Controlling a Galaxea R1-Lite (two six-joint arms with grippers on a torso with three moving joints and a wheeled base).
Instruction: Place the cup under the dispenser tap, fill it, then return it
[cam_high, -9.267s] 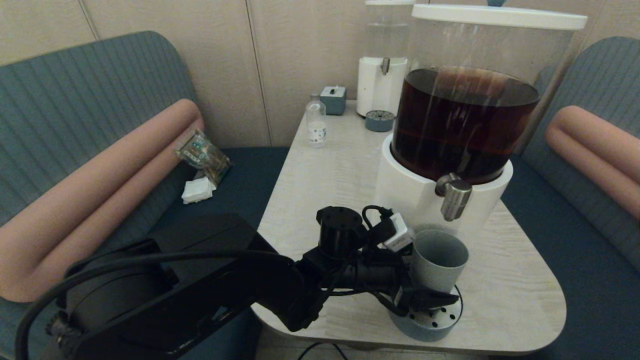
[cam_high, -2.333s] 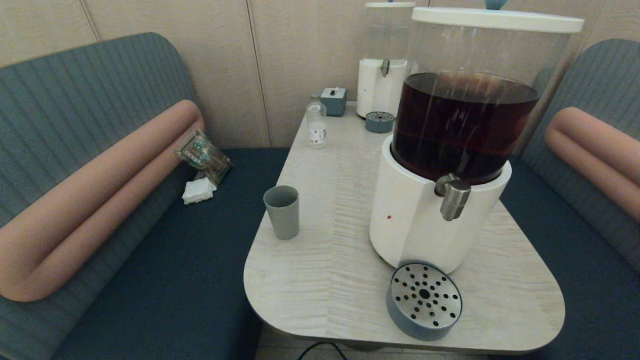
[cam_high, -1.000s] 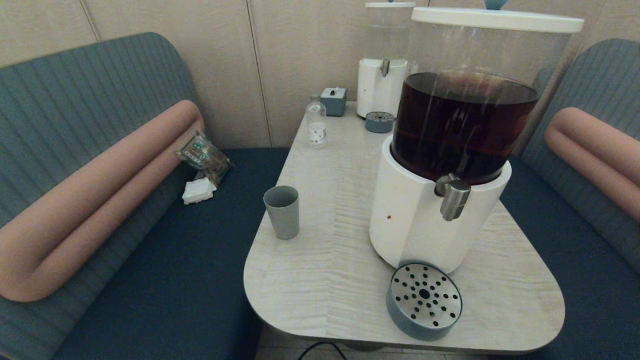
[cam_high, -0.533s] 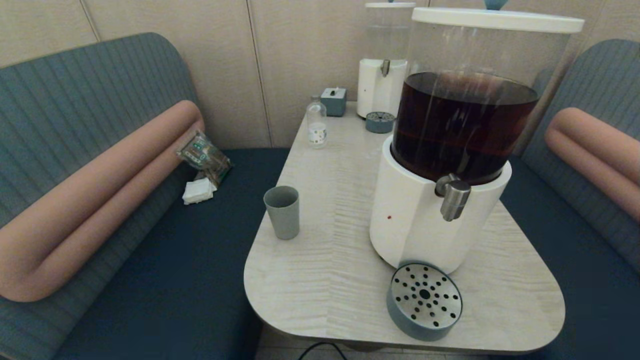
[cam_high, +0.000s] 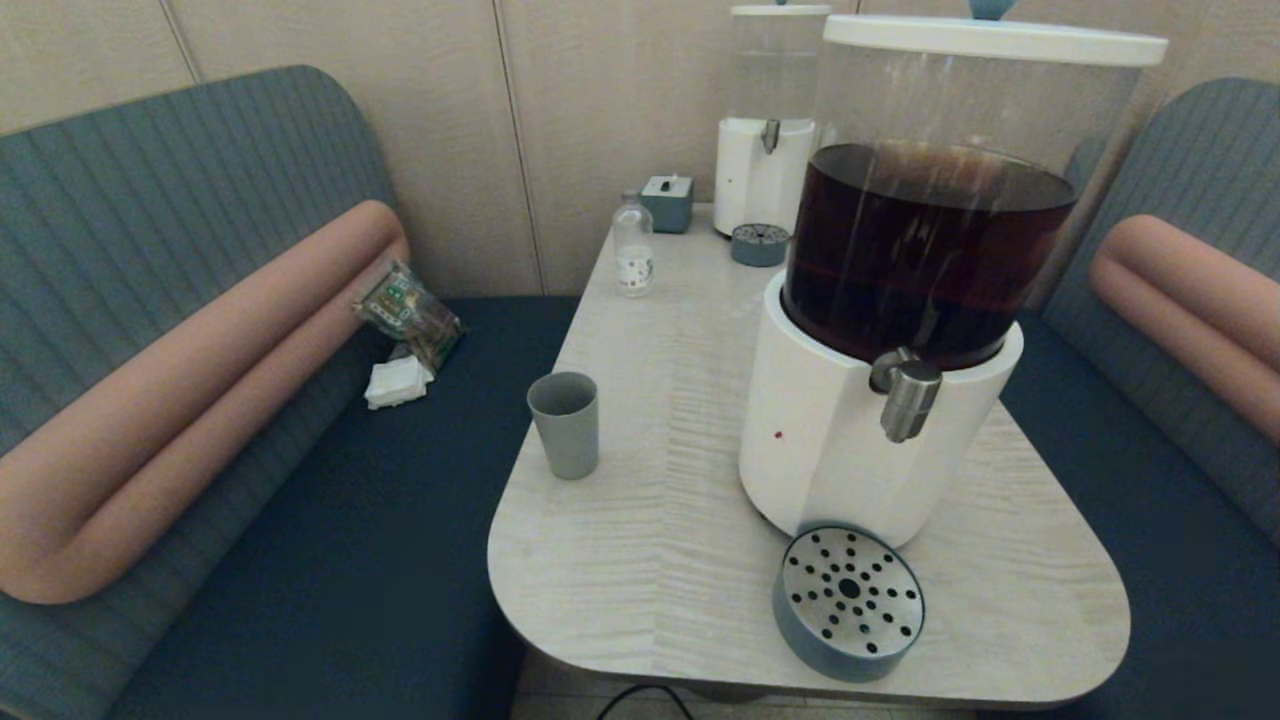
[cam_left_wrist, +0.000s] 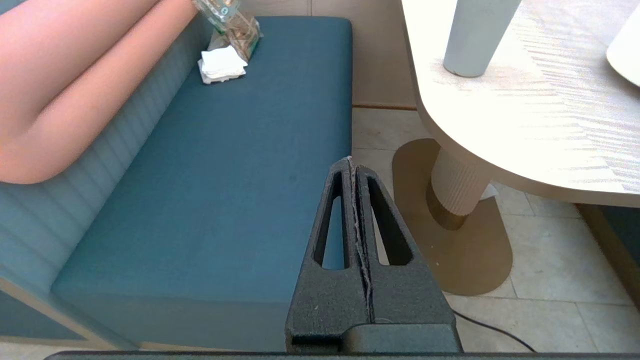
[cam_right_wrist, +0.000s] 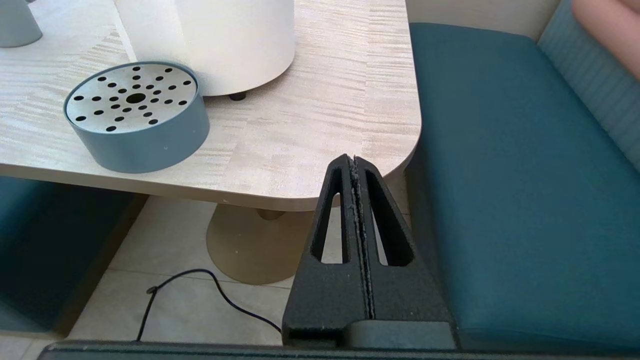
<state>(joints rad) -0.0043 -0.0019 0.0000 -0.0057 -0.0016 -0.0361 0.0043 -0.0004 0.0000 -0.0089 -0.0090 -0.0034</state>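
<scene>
Left of centre in the head view, near the left rim of the table (cam_high: 640, 560): the cup (cam_high: 564, 424), upright, well apart from the dispenser tap (cam_high: 908, 398) and from the drip tray (cam_high: 848, 602) below it. No liquid visible in the cup from this angle; fill level not readable. Both arms absent from the head view. Left gripper (cam_left_wrist: 356, 172) parked above table height beside the table, above the blue bench seat (cam_left_wrist: 240, 175), fingers pressed together on nothing. Right gripper (cam_right_wrist: 354, 170) parked off the table's near right corner, fingers likewise together and empty.

Judgement: either task start or task end, with the cup standing free at its resting spot; not decidable from this moment alone. If unfilled, next move calls for the left gripper to open, reach forward and close round the cup wall.

Upper centre: clear labelled bottle (cam_high: 632, 250), small grey box (cam_high: 667, 202), smaller dispenser (cam_high: 765, 150) with its own tray. None between cup and tap; large white dispenser base (cam_high: 820, 440) alone to skirt.
</scene>
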